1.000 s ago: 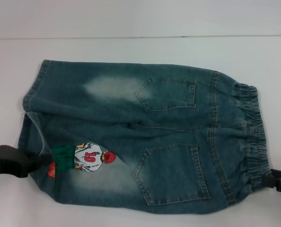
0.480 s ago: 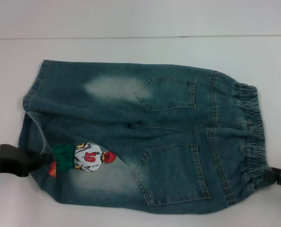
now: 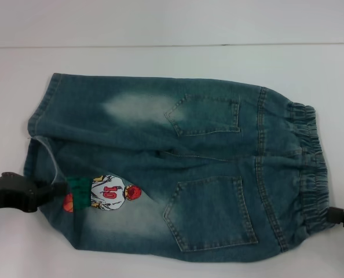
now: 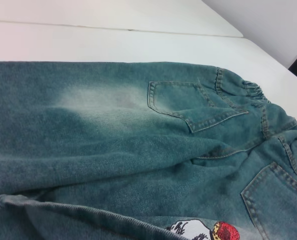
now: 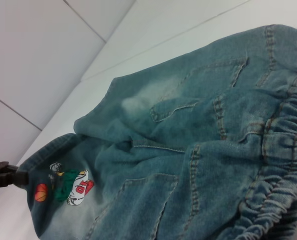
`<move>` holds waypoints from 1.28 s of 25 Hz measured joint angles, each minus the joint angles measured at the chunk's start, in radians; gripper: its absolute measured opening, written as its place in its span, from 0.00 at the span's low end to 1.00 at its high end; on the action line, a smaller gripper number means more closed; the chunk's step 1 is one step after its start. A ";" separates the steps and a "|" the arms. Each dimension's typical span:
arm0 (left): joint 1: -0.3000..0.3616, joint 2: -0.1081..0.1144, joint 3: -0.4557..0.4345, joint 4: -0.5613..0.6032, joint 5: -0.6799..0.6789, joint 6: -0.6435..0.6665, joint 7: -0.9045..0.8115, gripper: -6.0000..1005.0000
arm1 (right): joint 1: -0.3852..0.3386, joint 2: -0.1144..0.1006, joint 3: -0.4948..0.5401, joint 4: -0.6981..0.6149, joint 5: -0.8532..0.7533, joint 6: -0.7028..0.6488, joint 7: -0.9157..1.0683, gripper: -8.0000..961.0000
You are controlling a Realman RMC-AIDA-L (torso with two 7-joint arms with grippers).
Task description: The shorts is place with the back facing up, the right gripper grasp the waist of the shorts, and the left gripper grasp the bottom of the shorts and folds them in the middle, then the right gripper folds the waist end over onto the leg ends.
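While the shorts lie flat, this is how things look
Shorts: the blue jean shorts (image 3: 172,174) are spread out on the white table (image 3: 172,63), near the middle of it
Which side is up: the back side — two back pockets (image 3: 212,211) show on top
Long way: the shorts run sideways across the head view, from the robot's left to its right
Waist end: the stretchy, bunched-up waistband (image 3: 308,165) points to the robot's right
Leg ends: the leg openings (image 3: 41,110) point to the robot's left
Picture patch: a little cartoon player (image 3: 105,192) with a red number on a white shirt sits on the near leg, close to the leg end
Pale spots: one faded patch lies on the far leg, one on the near leg next to the patch
Left gripper: the black left gripper (image 3: 47,190) is at the near leg's hem, just beside the cartoon player; its tip meets the cloth, and its fingers are pinched on the hem
Right gripper: the black right gripper (image 3: 334,215) is at the near corner of the waistband, touching the edge — I cannot tell if its fingers are closed on the cloth
Right wrist view: the waistband fills the close part, and the left gripper shows far off at the leg end
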 joint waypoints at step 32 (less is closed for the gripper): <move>0.063 0.002 -0.022 -0.011 -0.213 -0.004 0.019 0.07 | 0.027 0.022 0.252 0.007 0.010 -0.077 -0.028 0.03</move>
